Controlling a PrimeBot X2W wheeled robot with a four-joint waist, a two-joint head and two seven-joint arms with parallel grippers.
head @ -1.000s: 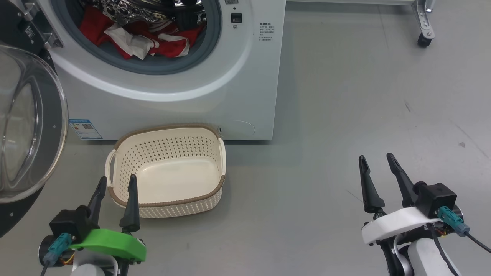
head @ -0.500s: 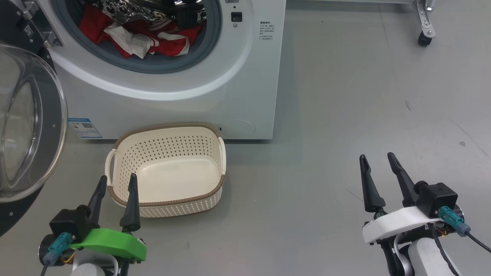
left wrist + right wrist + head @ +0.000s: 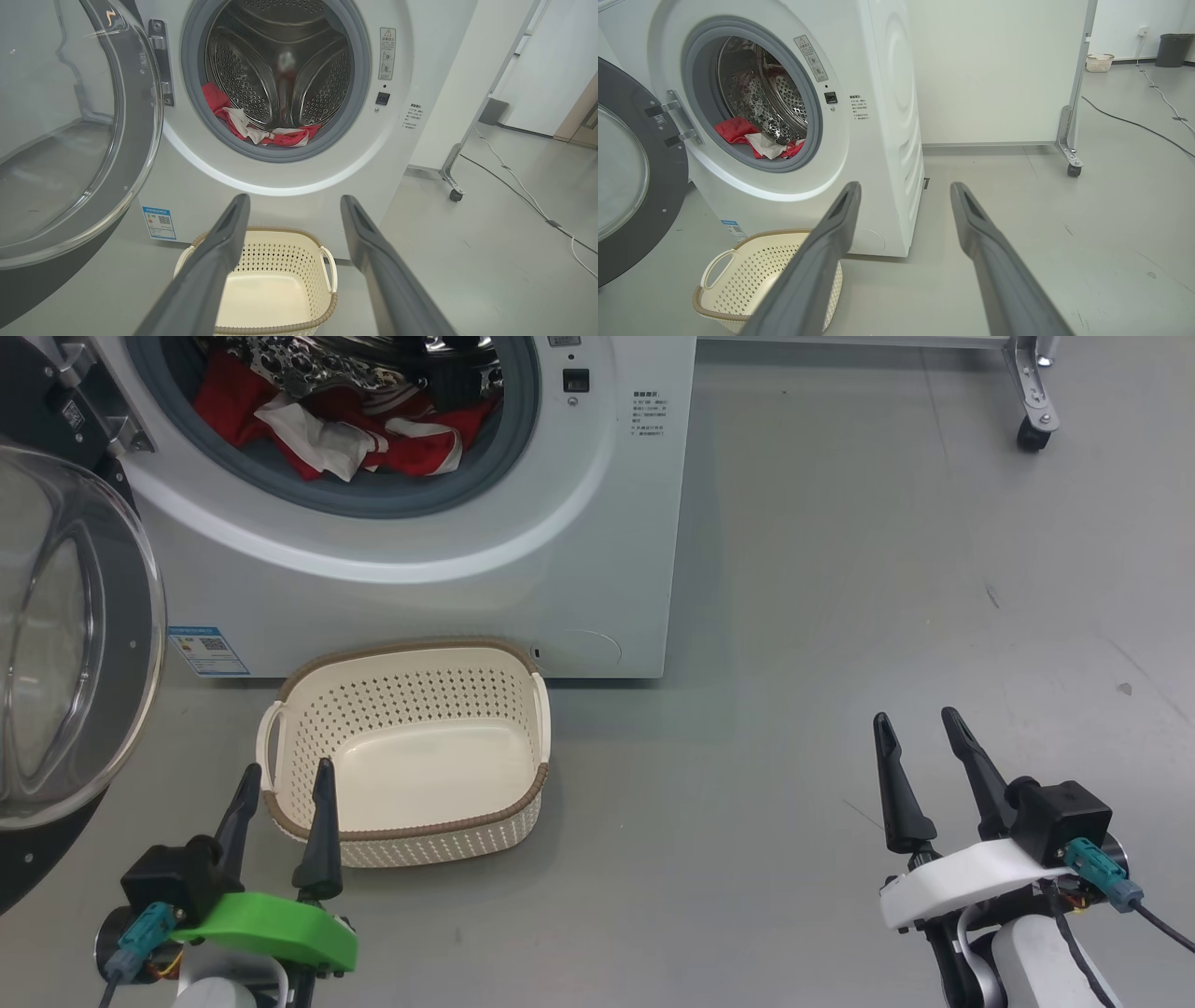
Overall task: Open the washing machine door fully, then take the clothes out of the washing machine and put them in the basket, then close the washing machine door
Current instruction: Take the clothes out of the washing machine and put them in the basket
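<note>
left gripper (image 3: 288, 767), right gripper (image 3: 915, 716) spread, empty | risk: we may snag red white-trimmed clothes (image 3: 411, 443) on grey rubber gasket (image 3: 373, 504), missing cream perforated basket (image 3: 429, 845)

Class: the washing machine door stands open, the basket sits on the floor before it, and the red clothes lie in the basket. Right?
No: the clothes lie inside the washing machine; the basket is empty. The head view shows it.

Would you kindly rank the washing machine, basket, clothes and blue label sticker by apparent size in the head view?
1. washing machine, though cropped at the top
2. basket
3. clothes, only partly visible
4. blue label sticker
</note>
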